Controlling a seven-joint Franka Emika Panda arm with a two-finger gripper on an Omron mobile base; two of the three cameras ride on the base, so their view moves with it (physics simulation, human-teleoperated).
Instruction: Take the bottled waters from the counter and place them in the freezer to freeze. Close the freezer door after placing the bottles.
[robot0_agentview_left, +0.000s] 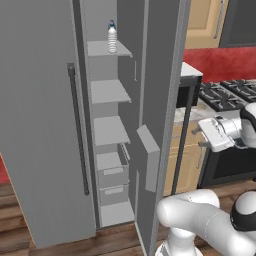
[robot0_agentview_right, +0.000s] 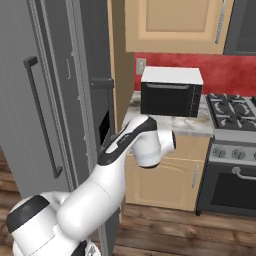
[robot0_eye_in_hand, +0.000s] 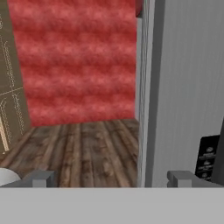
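We're looking into the freezer (robot0_agentview_left: 112, 150) from the left base view, and its compartment stands open, the plain grey freezer door (robot0_agentview_left: 40, 125) swung out to the right with its dark bar handle (robot0_agentview_left: 78, 130) running down the far side. Inside, a stack of grey shelves climbs the compartment, with drawer-like bins lower down. One of the bottled waters (robot0_agentview_left: 112, 37), the clear ribbed one with the blue cap, stands upright on the top shelf (robot0_agentview_left: 102, 48), toward its right side. The shelves under it look bare from here, and we can't see into the bins.

Over on the right base view, the black oven (robot0_agentview_right: 171, 91) sits on the counter (robot0_agentview_right: 192, 124), with the gas stovetop (robot0_agentview_right: 232, 107) just beside it to the right. The strip of marble in front of the oven shows nothing standing on it, though the arm covers the left end of it, so we can't speak for that corner.

The gripper (robot0_eye_in_hand: 111, 179) shows in the hand view, its two finger tips spread wide with nothing between them. Past them we see wooden floor (robot0_eye_in_hand: 83, 151), a red wall (robot0_eye_in_hand: 74, 61) and, to the right, a grey refrigerator panel (robot0_eye_in_hand: 188, 87) with a small dark label low down.
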